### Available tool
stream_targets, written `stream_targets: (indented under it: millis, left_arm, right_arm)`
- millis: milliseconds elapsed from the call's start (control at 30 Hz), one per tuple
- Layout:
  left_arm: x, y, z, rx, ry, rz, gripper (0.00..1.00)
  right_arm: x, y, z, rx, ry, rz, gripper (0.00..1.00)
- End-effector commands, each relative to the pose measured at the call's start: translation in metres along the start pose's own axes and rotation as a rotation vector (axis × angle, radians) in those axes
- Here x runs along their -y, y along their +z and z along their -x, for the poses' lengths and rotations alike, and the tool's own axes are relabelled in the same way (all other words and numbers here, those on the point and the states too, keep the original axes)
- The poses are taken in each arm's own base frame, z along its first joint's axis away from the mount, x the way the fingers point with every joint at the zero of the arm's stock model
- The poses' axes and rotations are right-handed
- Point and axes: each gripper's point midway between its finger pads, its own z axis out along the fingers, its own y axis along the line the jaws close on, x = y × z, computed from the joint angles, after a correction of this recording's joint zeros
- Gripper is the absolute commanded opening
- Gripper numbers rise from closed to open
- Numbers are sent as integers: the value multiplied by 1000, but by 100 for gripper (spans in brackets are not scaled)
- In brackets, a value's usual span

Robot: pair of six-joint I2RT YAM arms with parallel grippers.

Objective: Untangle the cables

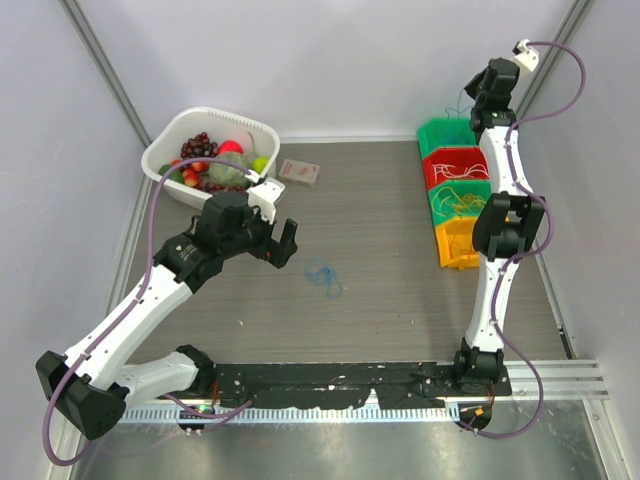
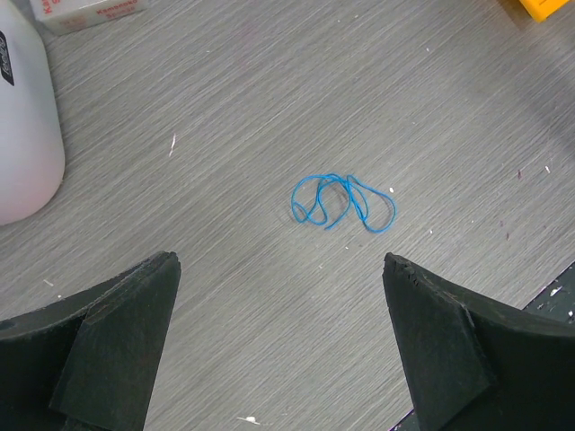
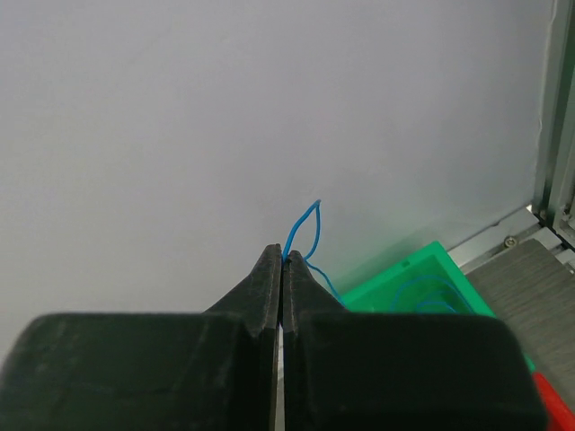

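cables: we've got a blue tangle mid-table;
right gripper: pinching another blue cable far right;
left gripper: wide open

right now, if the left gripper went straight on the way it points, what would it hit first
Most likely the blue cable on the table, ahead of the left gripper between its open jaws; depth is unclear, so bare tabletop may come first.

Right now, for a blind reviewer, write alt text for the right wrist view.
The right hand is shut on a thin blue cable, its loop poking up against a pale wall. A green bin with blue cable inside sits lower right.
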Motion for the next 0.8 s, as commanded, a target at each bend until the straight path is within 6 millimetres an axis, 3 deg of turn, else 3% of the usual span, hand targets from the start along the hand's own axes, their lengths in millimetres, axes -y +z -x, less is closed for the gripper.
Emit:
stream_targets:
  millis: [0,133,333,400,433,467,533,600,633,700,767]
  left_arm:
    - [-1,-8,18,49,30,9,100]
    - [-2,-7,18,49,29,12,100]
    - [-2,-6,17,43,30,12,100]
    - [-1,-6,16,40,29,9,100]
    - [-1,-6,17,43,28,9,100]
    - [-1,-6,18,44,26,8,100]
    - [1,-5,20,46,24,-2,100]
    - [2,-7,24,55,19,-7,100]
    - [3,-7,26,61,14,-10,100]
    - [6,-9,30,72,-2,-23,100]
    - [11,-9,34,83,-30,-42,100]
  right_arm:
    - [5,0,1,14,-46,-24,1]
    - [21,6,-29,-41,-73,-53,1]
    - [58,12,-95,-183,-71,-151,1]
    - [63,12,-109,-220,-85,-167,4]
    - [60,13,-106,-216,-87,-165,7]
    - [69,10,-116,-254,-100,-199,9]
    - [68,7,-111,-269,-105,-215,20]
    - [69,0,-105,-287,-107,-242,45]
    - [67,-5,-99,-299,-108,-251,68]
    - [61,-15,-89,-322,-111,-252,77]
    - [50,-31,-64,-321,-108,-239,79]
